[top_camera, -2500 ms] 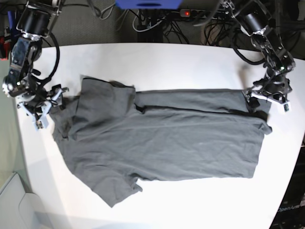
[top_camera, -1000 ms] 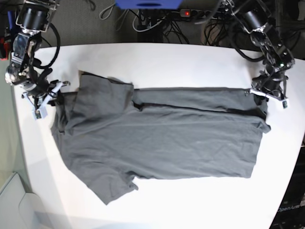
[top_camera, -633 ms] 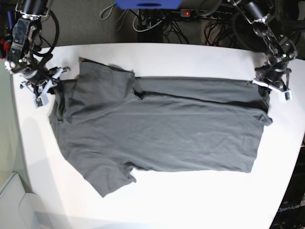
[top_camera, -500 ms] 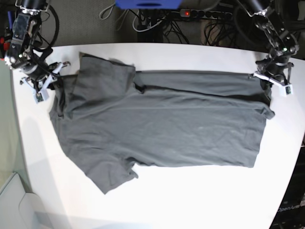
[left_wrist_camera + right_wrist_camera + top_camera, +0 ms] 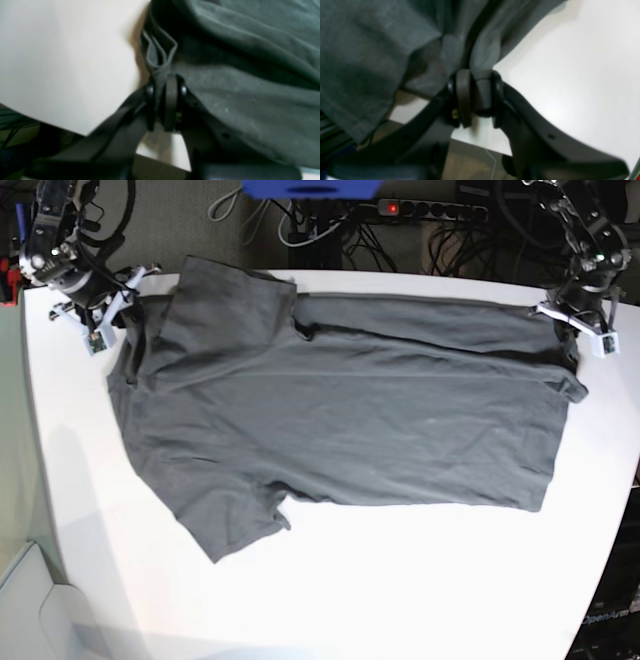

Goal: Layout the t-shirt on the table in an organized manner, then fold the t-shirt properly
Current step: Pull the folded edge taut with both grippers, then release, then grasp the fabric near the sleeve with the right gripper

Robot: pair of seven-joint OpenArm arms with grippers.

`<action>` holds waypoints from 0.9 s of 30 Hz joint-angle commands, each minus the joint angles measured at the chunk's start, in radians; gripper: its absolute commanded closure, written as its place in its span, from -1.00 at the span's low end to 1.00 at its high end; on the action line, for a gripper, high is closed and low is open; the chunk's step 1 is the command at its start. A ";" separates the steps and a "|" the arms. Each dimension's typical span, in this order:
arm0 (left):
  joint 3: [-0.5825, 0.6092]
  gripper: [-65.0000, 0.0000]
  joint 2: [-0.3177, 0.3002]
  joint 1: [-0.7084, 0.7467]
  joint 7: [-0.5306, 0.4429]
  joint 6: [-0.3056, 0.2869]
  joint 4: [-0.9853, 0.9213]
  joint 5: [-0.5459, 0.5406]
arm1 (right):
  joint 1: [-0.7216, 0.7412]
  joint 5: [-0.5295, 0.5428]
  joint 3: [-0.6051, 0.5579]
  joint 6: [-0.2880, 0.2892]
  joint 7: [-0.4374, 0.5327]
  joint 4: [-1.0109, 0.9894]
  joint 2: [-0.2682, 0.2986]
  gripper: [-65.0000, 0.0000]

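The dark grey t-shirt lies spread on the white table, stretched left to right, with its upper sleeve reaching the table's far edge. My left gripper is at the shirt's far right corner, and in the left wrist view it is shut on a folded hem of the t-shirt. My right gripper is at the far left corner. The right wrist view shows it shut on a bunched edge of the t-shirt.
Behind the table's far edge are tangled cables and a power strip and a blue object. A pale bin corner sits off the table's near left. Bare tabletop lies below the shirt.
Both grippers have moved toward the table's far edge, dragging the t-shirt with them. The shirt's top edge is now straighter and its upper sleeve has reached the far edge.
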 commanded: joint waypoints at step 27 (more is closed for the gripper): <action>-0.003 -0.46 -0.014 0.023 0.002 0.001 0.015 0.002 | -0.012 0.001 0.181 0.006 -0.017 0.202 -0.044 -0.13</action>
